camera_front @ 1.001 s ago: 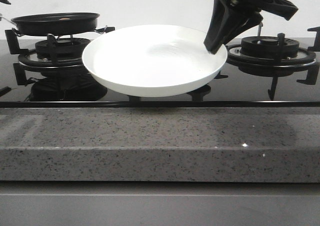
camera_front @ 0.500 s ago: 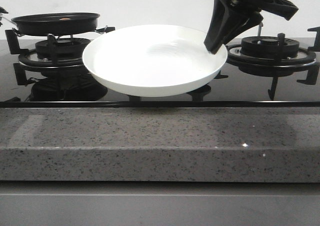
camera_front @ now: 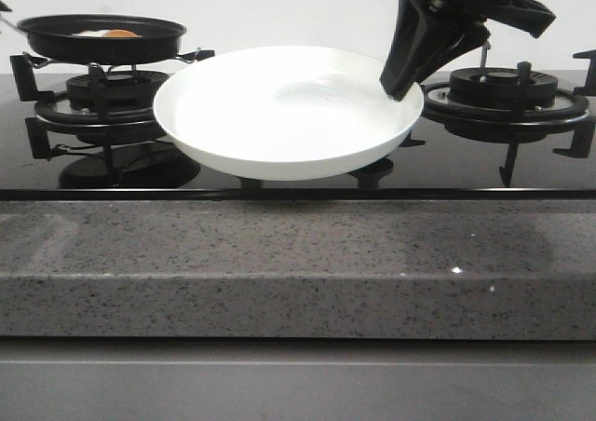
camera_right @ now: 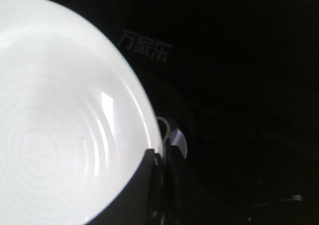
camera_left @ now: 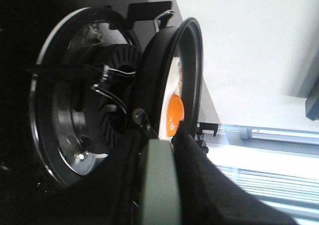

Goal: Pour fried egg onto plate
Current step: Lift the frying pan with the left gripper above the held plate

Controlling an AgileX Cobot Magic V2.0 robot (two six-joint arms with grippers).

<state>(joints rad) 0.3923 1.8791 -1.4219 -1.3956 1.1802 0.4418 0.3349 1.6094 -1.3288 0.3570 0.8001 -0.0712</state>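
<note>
The white plate [camera_front: 279, 114] hangs tilted above the middle of the black hob. My right gripper [camera_front: 399, 84] is shut on its right rim; the rim and jaws also show in the right wrist view [camera_right: 158, 158]. The black frying pan [camera_front: 102, 39] is held above the left burner, tipped a little toward the camera. The fried egg [camera_front: 110, 33] lies inside it, its orange yolk [camera_left: 174, 116] plain in the left wrist view. My left gripper [camera_left: 159, 150] is shut on the pan's grey-green handle [camera_left: 159, 185]; it is out of the front view.
The left burner [camera_front: 116, 95] with its black pan supports stands under the pan. The right burner [camera_front: 503, 90] stands behind the right arm. A speckled grey stone counter edge [camera_front: 298, 272] runs along the front of the hob.
The pan has risen slightly and tipped toward the camera, so the egg and its yolk now show inside. The plate and the right arm have not moved.
</note>
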